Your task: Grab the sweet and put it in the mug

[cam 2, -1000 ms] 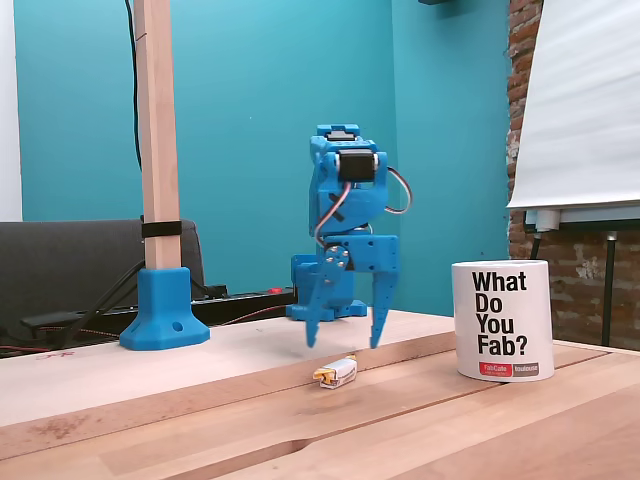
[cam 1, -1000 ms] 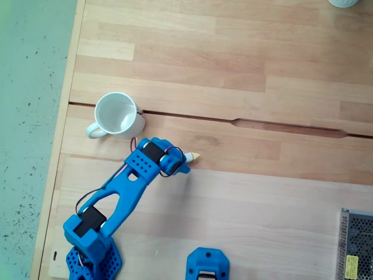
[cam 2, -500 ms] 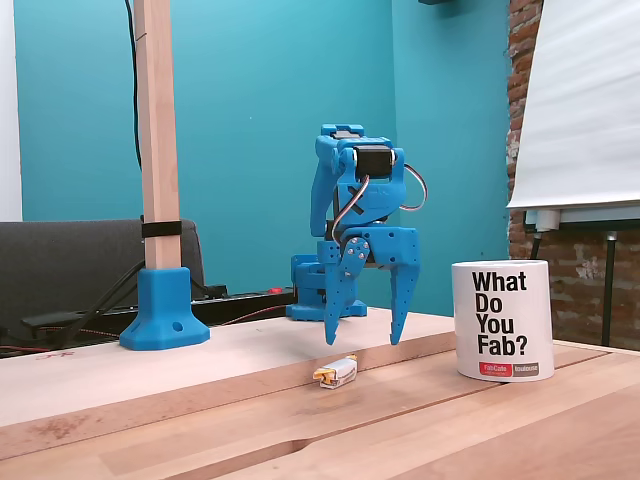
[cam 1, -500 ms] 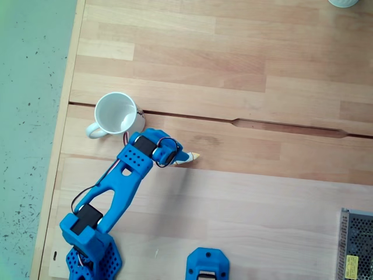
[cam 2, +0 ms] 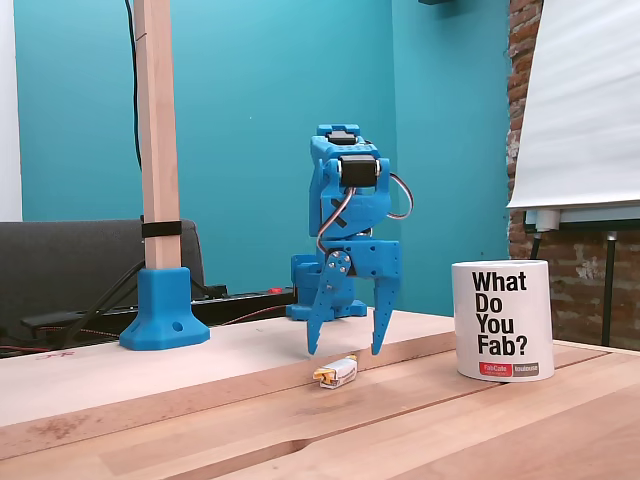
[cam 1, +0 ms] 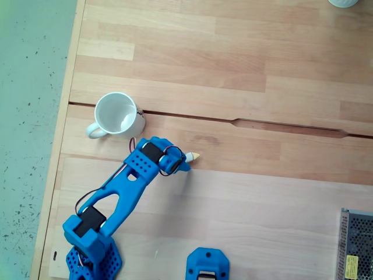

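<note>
Jaws spread, the gripper (cam 2: 345,351) is hovering over the sweet (cam 2: 335,373), needing to drop and pinch before heading to the mug (cam 2: 502,320).

Sweet (cam 2: 336,373): small, elongated, white wrapper with yellow-orange twisted ends, lying flat on the wooden top; one end (cam 1: 194,156) shows in the fixed view from above. Mug (cam 2: 502,320): white, upright, printed "What Do You Fab?", interior empty (cam 1: 115,115), loop handle pointing lower left seen from above. Mug stands apart from sweet.
</note>
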Available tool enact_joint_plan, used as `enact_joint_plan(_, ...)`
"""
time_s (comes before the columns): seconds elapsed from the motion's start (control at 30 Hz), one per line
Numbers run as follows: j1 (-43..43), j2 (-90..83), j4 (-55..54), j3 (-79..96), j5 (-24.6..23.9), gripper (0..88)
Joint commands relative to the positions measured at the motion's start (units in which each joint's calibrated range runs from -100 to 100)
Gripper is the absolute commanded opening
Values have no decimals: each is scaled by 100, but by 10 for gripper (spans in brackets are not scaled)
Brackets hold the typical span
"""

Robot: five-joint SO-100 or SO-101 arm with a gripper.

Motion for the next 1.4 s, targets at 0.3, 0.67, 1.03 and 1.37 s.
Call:
enact_joint_plan(0.3, 49, -79, -48, 29, 24, 280)
enact_joint_plan(0.67, 56, -2, -64, -33, 24, 280)
enact_joint_plan(1.03, 56, 230, -64, -60, 24, 285)
enact_joint_plan(1.37, 56, 256, -564, 29, 29, 290)
